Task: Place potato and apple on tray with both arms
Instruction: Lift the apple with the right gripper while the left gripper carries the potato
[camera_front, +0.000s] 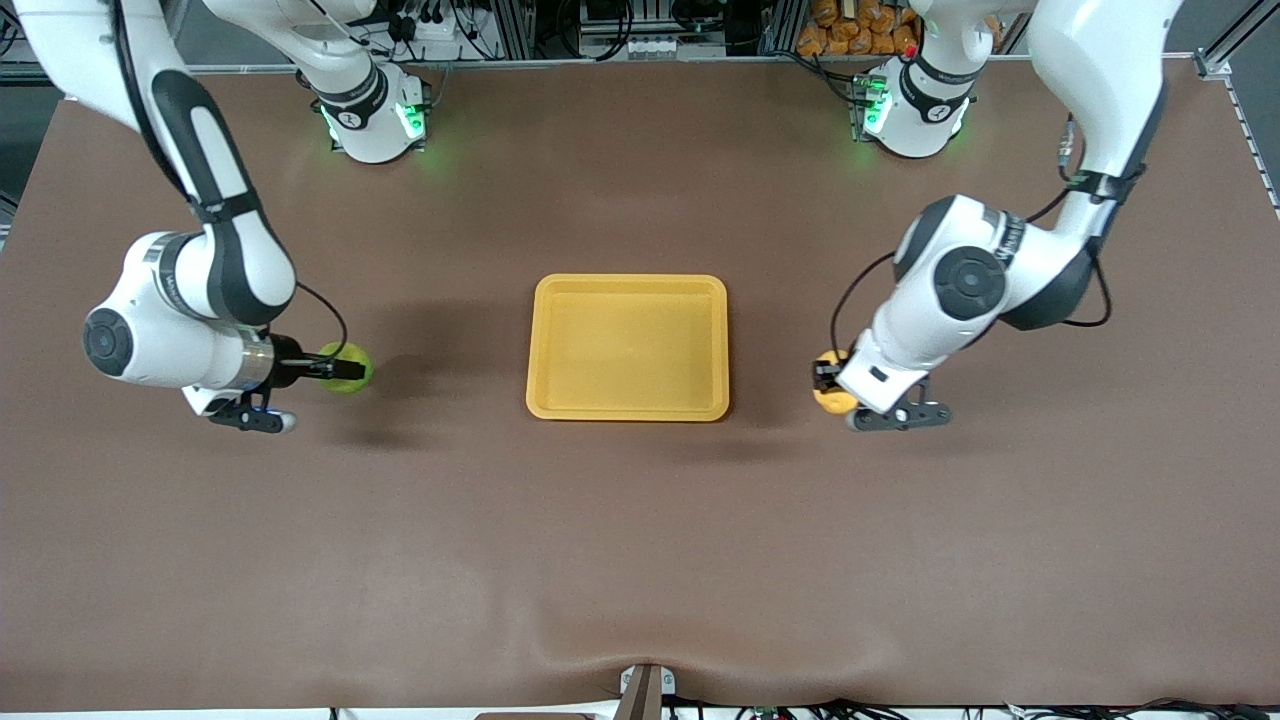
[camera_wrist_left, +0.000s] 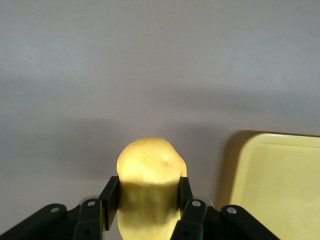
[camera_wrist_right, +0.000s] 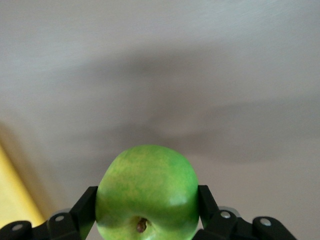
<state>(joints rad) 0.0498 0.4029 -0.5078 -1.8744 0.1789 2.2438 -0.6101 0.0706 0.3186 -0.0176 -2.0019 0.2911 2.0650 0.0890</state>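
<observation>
Left tool (camera_front: 826, 384) is gripping the potato (camera_front: 834, 397), fingers (camera_wrist_left: 111, 196) pressing on both flanks in the left wrist view; right tool (camera_front: 348, 368) is clamping the apple (camera_front: 346, 367) the same way, w/ its stem dimple showing toward the wrist cam.

Counter (camera_front: 640, 560): brown mat is covering it, w/ both arm bases standing along the edge farthest from the front cam.

Tray (camera_front: 628, 346): yellow, is sitting mid-counter between the two arms, nothing in it.

Potato: yellow-orange, is sitting in the left tool beside the tray, toward the left arm's end of the counter, apart from the rim. It's not touching the counter.

Apple: green, is sitting in the right tool toward the right arm's end, well apart from the tray. It's lifted too.
</observation>
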